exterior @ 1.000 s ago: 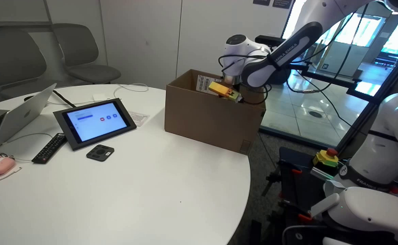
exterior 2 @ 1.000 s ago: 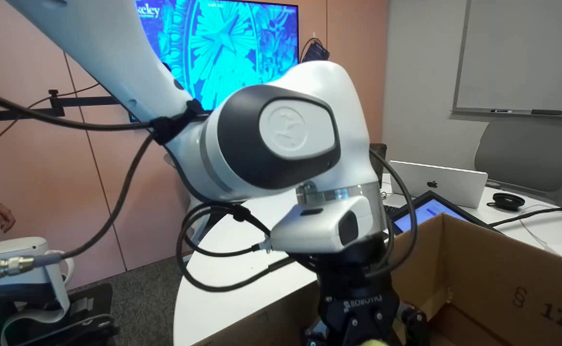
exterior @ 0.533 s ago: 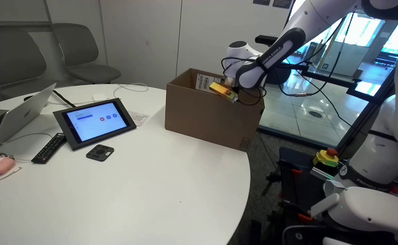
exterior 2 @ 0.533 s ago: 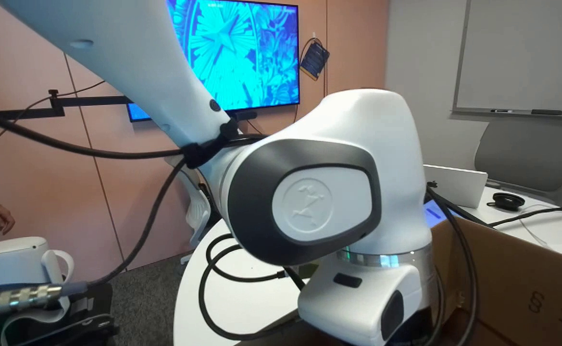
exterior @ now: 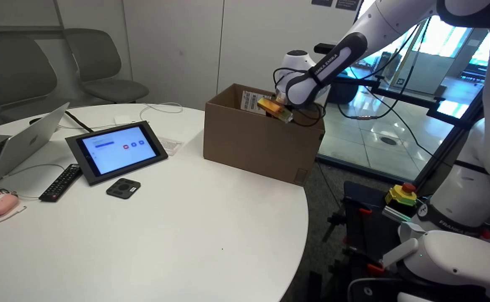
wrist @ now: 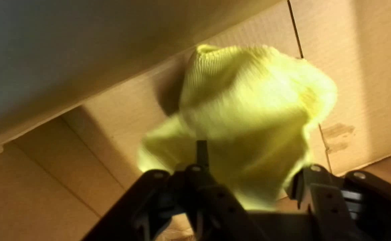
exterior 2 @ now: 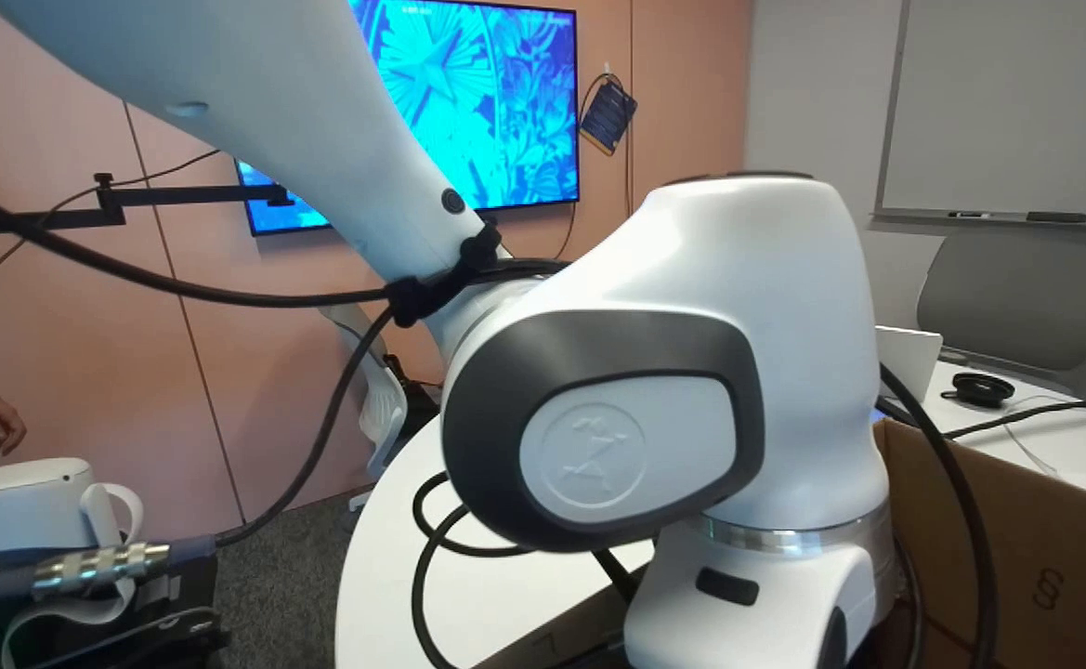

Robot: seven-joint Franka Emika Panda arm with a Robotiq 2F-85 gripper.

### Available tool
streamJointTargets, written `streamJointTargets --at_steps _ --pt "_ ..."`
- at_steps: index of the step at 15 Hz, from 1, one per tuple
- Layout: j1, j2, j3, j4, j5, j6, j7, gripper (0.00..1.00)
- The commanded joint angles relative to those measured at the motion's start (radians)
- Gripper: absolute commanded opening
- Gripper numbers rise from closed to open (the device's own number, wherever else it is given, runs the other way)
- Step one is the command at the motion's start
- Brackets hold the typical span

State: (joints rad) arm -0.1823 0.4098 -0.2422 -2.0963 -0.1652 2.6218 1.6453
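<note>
Inside the box (exterior: 257, 147), a yellow cloth (wrist: 249, 110) sits crumpled directly ahead of the gripper (wrist: 249, 177), as the wrist view shows; blur prevents telling whether it rests fully on the bottom. The jaws stand spread, with cloth visible across the gap between them; neither jaw can be seen to clamp it, though light contact at the edges cannot be ruled out. In both exterior views the gripper's jaws are out of sight. The step in hand is judged to be release of the cloth within the box. The next move calls for a check that no fold hangs on either jaw, then a straight lift clear of the box walls; a caught fold could be drawn out with the gripper. Markings are as follows. The arm (exterior: 347, 48) carries the name FRANKA EMIKA on its forearm link; in an exterior view, a joint cover shows a raised emblem (exterior 2: 594, 462) without legible lettering. An inner wall of the box is printed with a section sign (exterior 2: 1047, 588) and a number beginning with 1, cut off by the frame edge. A white label (exterior: 251, 102) on an inner wall bears a barcode; its text is too small to read. The laptop (exterior: 35, 140) bears the Apple logo. The tablet (exterior: 119, 149) displays coloured icons, its text not legible.
</note>
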Motion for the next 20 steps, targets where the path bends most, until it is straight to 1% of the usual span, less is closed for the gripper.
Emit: streamJointTargets --at_steps 1,3,4,6,7,9,12,14,16,19,20 --pt "0.033 -0.037 -0.024 0.0 0.024 0.01 -0.08 0.82" --pt "0.066 -0.083 -0.045 -0.018 -0.013 0.01 -0.071 0.98" --pt "0.082 -0.105 -0.056 -0.023 -0.033 0.008 -0.067 1.0" --pt "0.123 -0.163 -0.079 -0.038 -0.095 0.004 -0.045 1.0" --pt "0.147 -0.198 -0.092 -0.052 -0.145 0.005 -0.023 1.0" --pt "0.17 -0.261 -0.09 -0.065 -0.226 -0.009 -0.014 1.0" --pt "0.183 -0.371 -0.033 -0.12 -0.332 -0.021 -0.058 0.99" --pt "0.182 -0.439 0.022 -0.161 -0.361 -0.027 -0.11 1.0" --pt "0.179 -0.502 0.081 -0.209 -0.354 -0.03 -0.173 1.0" --pt "0.183 -0.579 0.16 -0.265 -0.27 -0.047 -0.334 1.0" --pt "0.187 -0.6 0.177 -0.28 -0.225 -0.052 -0.402 1.0"
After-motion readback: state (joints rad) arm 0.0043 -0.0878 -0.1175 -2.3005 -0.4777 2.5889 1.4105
